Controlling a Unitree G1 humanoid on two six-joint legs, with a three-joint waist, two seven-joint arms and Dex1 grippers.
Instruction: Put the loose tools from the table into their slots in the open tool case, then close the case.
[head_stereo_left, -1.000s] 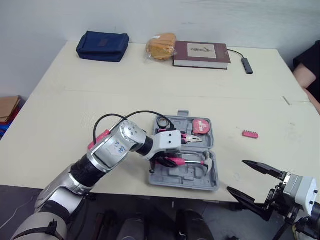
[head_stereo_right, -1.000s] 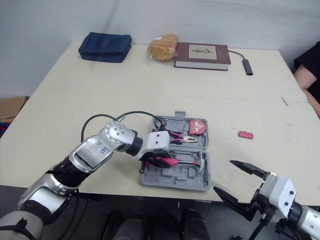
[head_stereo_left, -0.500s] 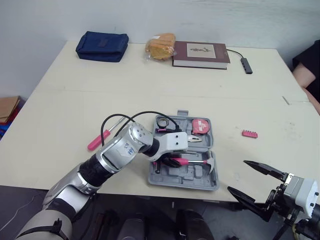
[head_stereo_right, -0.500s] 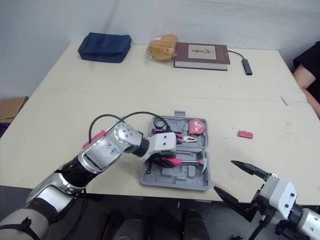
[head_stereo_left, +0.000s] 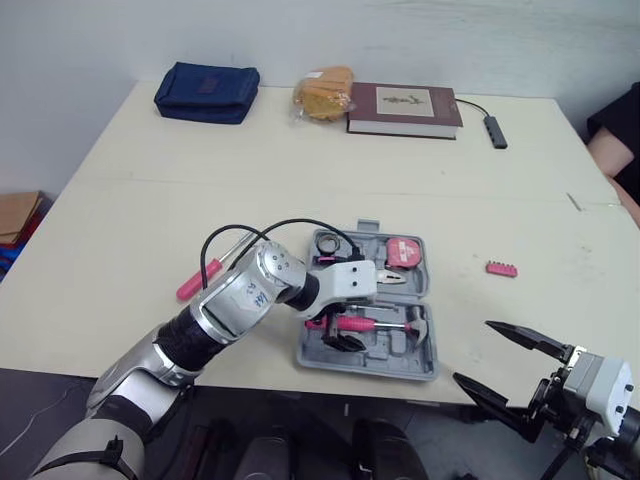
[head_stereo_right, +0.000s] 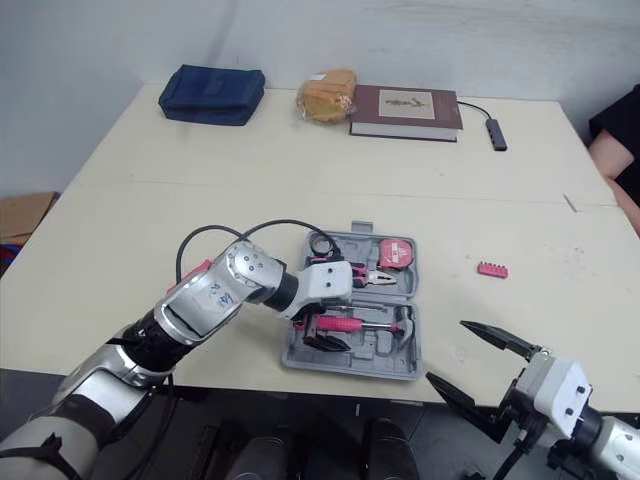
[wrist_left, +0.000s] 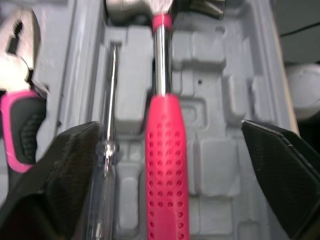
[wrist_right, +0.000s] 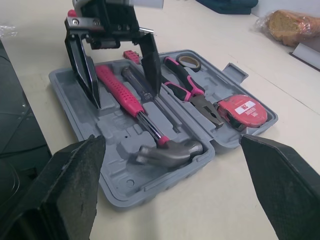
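Note:
The grey tool case (head_stereo_left: 400, 366) lies open near the table's front edge. A pink-handled hammer (head_stereo_left: 368, 323) rests in its front half, next to a clear-handled screwdriver (wrist_left: 107, 150). My left gripper (head_stereo_left: 334, 331) stands open just over the hammer handle (wrist_right: 118, 93), one finger on each side and apart from it. Pliers (head_stereo_left: 386, 275), a red tape measure (head_stereo_left: 404, 252) and a tape roll (head_stereo_left: 327, 243) sit in the far half. A pink-handled screwdriver (head_stereo_left: 195, 281) and a pink bit holder (head_stereo_left: 501, 268) lie loose on the table. My right gripper (head_stereo_left: 471, 352) hangs open off the front right edge.
Along the far edge sit a navy pouch (head_stereo_left: 206, 92), a bagged loaf (head_stereo_left: 323, 92), a dark red book (head_stereo_left: 404, 108) and a cabled adapter (head_stereo_left: 497, 130). A person's arm (head_stereo_left: 615, 150) shows at the right edge. A cardboard box (head_stereo_left: 15, 215) lies beyond the table's left side.
My left gripper has opened and let go of the hammer handle, and the hammer now lies in the case. The right arm has stayed put.

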